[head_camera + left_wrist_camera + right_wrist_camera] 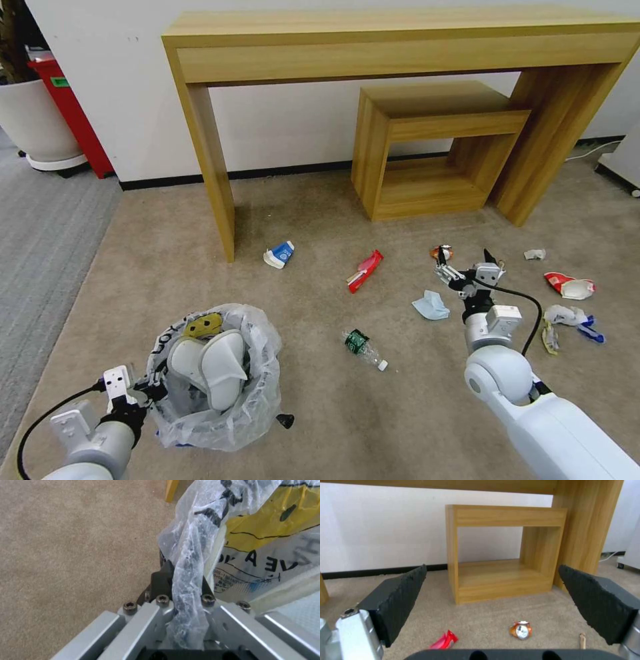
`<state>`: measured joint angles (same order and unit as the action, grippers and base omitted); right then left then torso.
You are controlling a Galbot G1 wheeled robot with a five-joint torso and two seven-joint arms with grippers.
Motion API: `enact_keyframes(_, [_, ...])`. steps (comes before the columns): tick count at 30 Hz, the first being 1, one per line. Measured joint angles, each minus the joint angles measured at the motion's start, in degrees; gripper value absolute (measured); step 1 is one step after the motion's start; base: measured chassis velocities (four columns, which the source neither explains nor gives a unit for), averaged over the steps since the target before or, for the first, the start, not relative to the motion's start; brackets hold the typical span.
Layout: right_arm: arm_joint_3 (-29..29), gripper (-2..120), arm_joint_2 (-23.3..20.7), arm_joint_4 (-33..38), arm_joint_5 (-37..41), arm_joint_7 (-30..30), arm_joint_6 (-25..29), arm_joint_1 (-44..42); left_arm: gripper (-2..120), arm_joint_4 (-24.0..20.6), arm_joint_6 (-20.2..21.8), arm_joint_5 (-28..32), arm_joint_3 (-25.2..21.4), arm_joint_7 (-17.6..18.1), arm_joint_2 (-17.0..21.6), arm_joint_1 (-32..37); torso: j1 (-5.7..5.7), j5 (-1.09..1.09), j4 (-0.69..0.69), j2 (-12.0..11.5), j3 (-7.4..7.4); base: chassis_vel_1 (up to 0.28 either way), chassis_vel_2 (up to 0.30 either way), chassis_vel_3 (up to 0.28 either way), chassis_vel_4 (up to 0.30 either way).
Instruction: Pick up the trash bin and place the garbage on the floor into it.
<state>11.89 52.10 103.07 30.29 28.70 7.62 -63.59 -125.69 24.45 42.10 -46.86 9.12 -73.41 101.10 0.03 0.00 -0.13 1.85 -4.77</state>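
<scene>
The trash bin [213, 400], lined with a crinkly white bag, sits at the lower left of the head view with two white slippers [213, 363] inside it. My left gripper [143, 390] is shut on its rim; the left wrist view shows the bag's rim [186, 562] pinched between the fingers. My right gripper [465, 259] is held open well above the floor [320, 413]. The crushed can [441, 253] [521, 630] lies just ahead of it, with a wooden stick [582, 640] beside it. Around lie a pale blue mask [431, 305], a bottle [363, 347], a red wrapper [365, 270] and a blue-white carton [280, 255].
A tall wooden desk [400, 40] stands against the wall with a smaller wooden stool [433, 147] under it. More wrappers [570, 285] and crumpled paper [535, 254] lie at the right. A grey carpet strip [40, 227], white planter [33, 120] and red box [73, 113] are at the left.
</scene>
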Motion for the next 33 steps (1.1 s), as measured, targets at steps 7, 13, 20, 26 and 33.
enact_keyframes(7, [-0.49, 100, 0.11, -0.48, -0.09, -0.09, 0.03, 0.55, 1, 0.10, -0.01, -0.18, 0.03, -0.06, -0.28, 0.02, 0.00, 0.00, 0.00, 0.00, 0.00, -0.042, 0.045, 0.040, -0.050])
enact_keyframes(13, [-0.94, 100, 0.16, -0.44, -0.07, -0.05, 0.18, 0.65, 1, 0.15, -0.11, -0.34, 0.04, -0.08, -0.31, 0.07, 0.00, 0.00, 0.00, 0.00, -0.01, -0.076, 0.078, 0.065, -0.076])
enact_keyframes(20, [-2.13, 100, -1.33, 1.18, 4.36, 0.23, -3.94, 0.59, 1, 0.54, -0.21, -0.69, 0.19, -0.17, -0.48, 0.03, 0.00, 0.00, 0.00, 0.00, 0.00, -0.016, 0.018, 0.011, -0.019])
enact_keyframes(26, [-6.33, 100, -4.51, 2.75, 12.51, 0.12, -10.56, 0.56, 1, 0.98, -0.46, -1.00, 0.33, -0.35, -0.69, -0.17, 0.00, 0.00, 0.00, 0.00, 0.00, 0.000, 0.000, 0.000, 0.000])
enact_keyframes(33, [-15.71, 100, -8.87, 2.96, 20.50, 1.49, -19.19, 2.64, 1, 1.58, -0.69, -1.37, 0.60, -0.53, -1.24, -0.72, 0.00, 0.00, -0.01, 0.00, 0.00, 0.000, 0.000, 0.000, 0.000])
